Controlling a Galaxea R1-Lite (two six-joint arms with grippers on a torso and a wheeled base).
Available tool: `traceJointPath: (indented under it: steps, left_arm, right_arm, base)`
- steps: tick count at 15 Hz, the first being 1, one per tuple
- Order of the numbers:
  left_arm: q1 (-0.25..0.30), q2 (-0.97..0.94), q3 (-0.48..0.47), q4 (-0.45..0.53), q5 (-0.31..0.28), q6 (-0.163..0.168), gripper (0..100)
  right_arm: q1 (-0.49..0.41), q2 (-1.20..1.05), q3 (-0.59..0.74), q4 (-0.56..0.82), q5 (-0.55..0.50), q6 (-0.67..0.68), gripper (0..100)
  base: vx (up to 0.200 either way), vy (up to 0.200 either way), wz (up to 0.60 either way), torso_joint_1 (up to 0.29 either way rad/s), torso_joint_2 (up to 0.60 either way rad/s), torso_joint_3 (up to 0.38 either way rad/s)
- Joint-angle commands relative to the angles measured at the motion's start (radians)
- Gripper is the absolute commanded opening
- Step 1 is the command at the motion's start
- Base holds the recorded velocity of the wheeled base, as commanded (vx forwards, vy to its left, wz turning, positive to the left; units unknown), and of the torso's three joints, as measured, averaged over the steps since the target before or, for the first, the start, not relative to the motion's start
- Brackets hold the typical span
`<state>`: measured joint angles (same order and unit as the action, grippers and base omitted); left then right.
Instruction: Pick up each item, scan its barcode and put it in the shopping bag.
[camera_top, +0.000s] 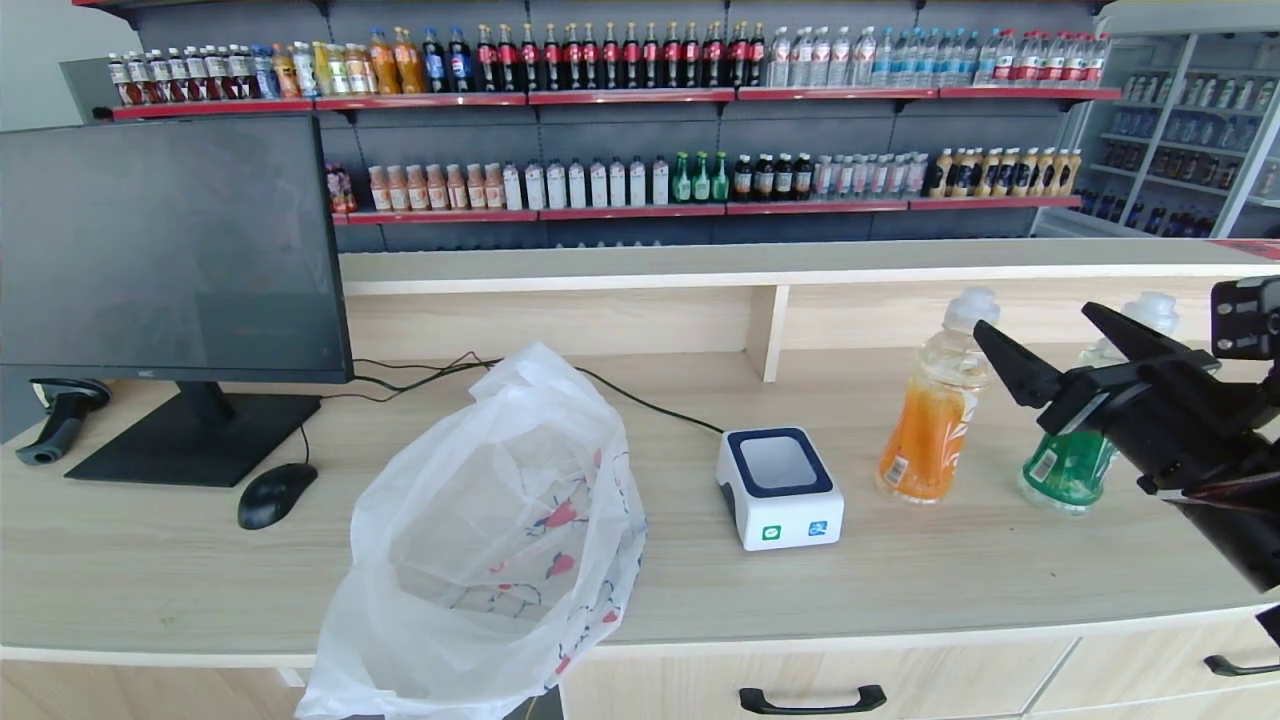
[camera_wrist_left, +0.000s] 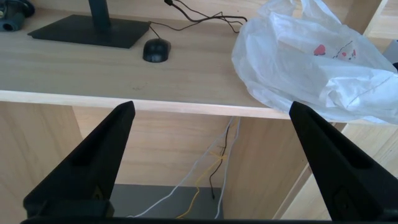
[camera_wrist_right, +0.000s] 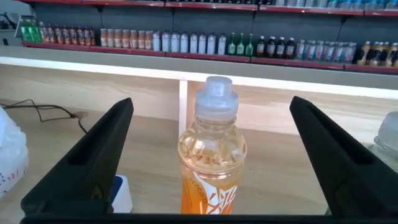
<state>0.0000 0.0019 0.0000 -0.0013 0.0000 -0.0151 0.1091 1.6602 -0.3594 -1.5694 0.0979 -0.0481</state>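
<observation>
Right gripper (camera_top: 1035, 318) was spread wide and held nothing, raised above the counter (camera_top: 950, 580). Orange bottle (camera_wrist_right: 211, 155) stood upright straight ahead of it, in line with the gap between the fingers, untouched. Green bottle (camera_top: 1065, 465) stood upright near the orange one, partly hidden behind this gripper's fingers. Scanner (camera_top: 780, 485) sat past the orange bottle, on the side away from the gripper. Left gripper (camera_wrist_left: 211, 106) was likewise spread and empty, about level with the counter's front edge. Bag (camera_wrist_left: 311, 56) lay ahead of it, draped over that edge.
</observation>
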Motion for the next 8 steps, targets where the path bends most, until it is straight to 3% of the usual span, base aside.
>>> traceJointPath:
  steps: [1, 8]
  left_arm:
    - [0.000, 0.000, 0.000, 0.000, 0.000, 0.000, 100]
    - [0.000, 0.000, 0.000, 0.000, 0.002, 0.000, 100]
  right_arm:
    - [0.001, -0.002, 0.045, -0.001, 0.000, 0.004, 100]
    - [0.032, -0.008, 0.161, -0.001, 0.003, 0.004, 100]
  base:
    - [0.000, 0.000, 0.00, 0.000, 0.00, 0.000]
    - [0.000, 0.000, 0.00, 0.000, 0.00, 0.000]
